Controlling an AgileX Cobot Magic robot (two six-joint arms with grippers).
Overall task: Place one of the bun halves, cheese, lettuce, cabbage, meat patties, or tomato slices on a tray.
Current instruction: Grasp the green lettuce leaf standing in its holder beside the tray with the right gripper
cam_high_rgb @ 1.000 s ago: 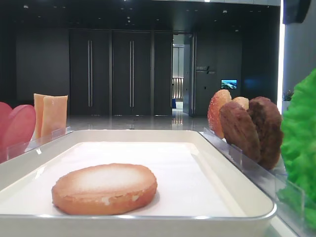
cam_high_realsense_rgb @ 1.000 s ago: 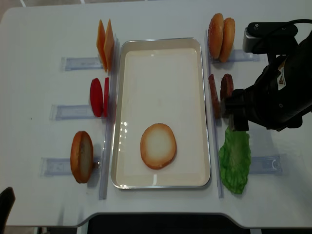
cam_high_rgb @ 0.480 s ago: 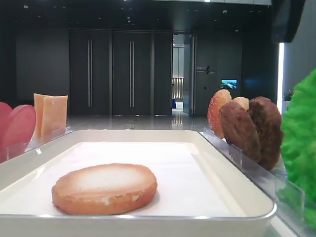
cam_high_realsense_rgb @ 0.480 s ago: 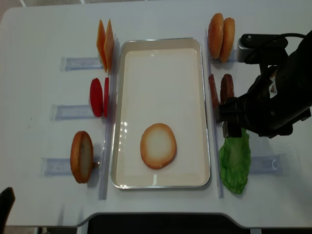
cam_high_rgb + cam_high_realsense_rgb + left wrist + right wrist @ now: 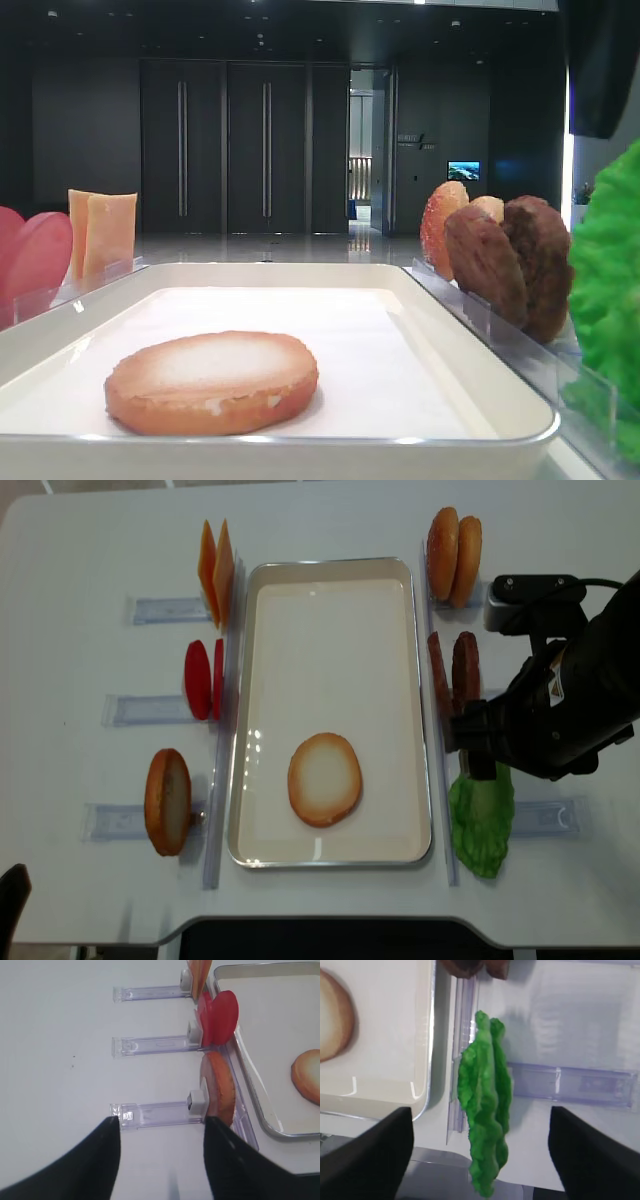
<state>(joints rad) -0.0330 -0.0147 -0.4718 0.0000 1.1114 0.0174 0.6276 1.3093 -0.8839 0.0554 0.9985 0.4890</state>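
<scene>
One bun half [image 5: 325,779] is seen lying flat at the near end of the tray [image 5: 330,572]. Right jaws are spread wide above the lettuce [image 5: 486,1105]; left jaws, also wide, hold nothing.

The tray [image 5: 420,680] lies in the middle of the counter [image 5: 80,560], long sides running from the near edge to the far edge. One bun half [image 5: 324,779] lies flat in it, toward the near end. Along the tray's left side, standing on edge in holders, are the cheese [image 5: 215,558] at the far end, the tomato slices [image 5: 203,679] midway, and a second bun half [image 5: 167,800] nearest. Along its right side stand two more bun halves [image 5: 453,543] farthest, the meat patties [image 5: 452,667] midway, and the lettuce [image 5: 482,822] nearest. The right arm [image 5: 560,710] hangs over the lettuce and patties.
</scene>
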